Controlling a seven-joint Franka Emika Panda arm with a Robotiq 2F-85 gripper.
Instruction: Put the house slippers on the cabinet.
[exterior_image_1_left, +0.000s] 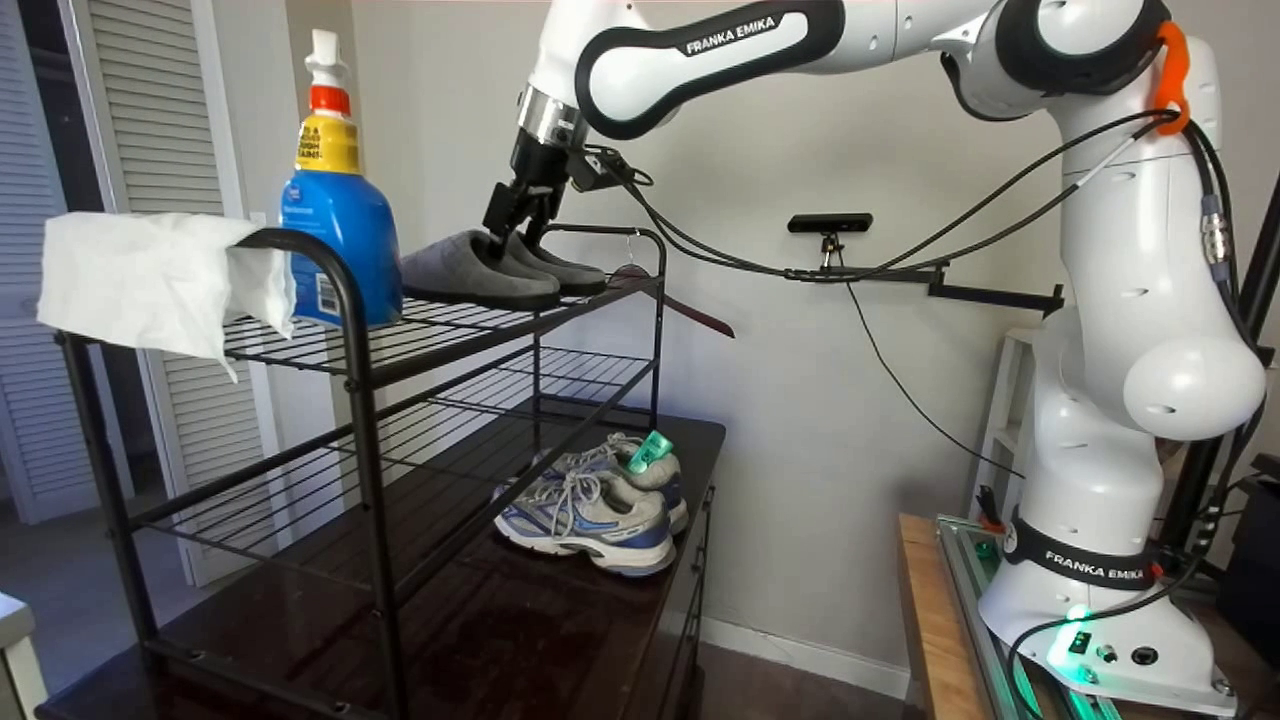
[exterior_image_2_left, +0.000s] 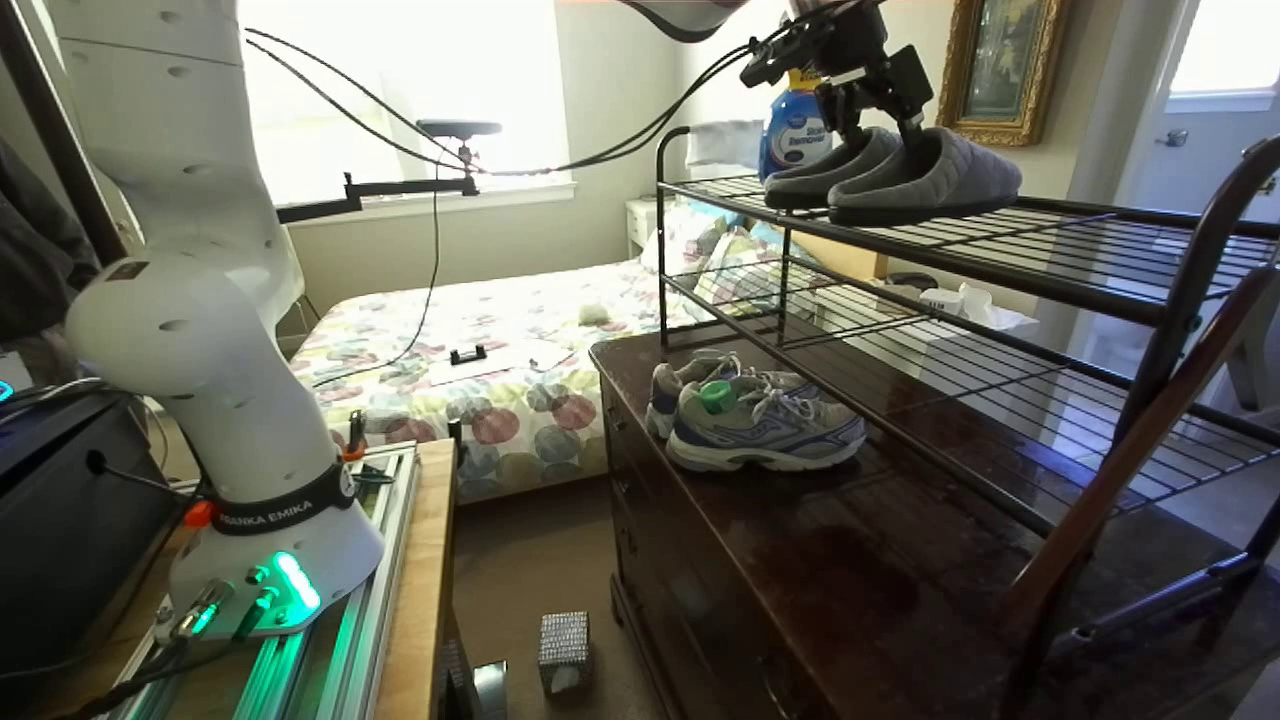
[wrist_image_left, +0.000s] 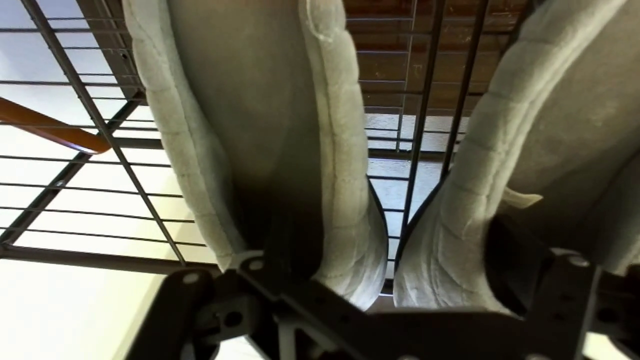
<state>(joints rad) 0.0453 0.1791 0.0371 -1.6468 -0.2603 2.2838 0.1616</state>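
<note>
Since the slippers (exterior_image_2_left: 960, 183) sit side by side atop the rack (exterior_image_1_left: 370, 480), I've one finger (exterior_image_2_left: 907, 95) in each, jaws wide, presumably to pinch both inner sides together. Cabinet (exterior_image_2_left: 820, 540) is below.

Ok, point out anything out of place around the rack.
A brown hanger hangs bare from one end of the wire rack, odd on what looks like shoe storage. A green object sits at the opening of one sneaker, where it doesn't seem to belong. I see nothing spilled or damaged.
</note>
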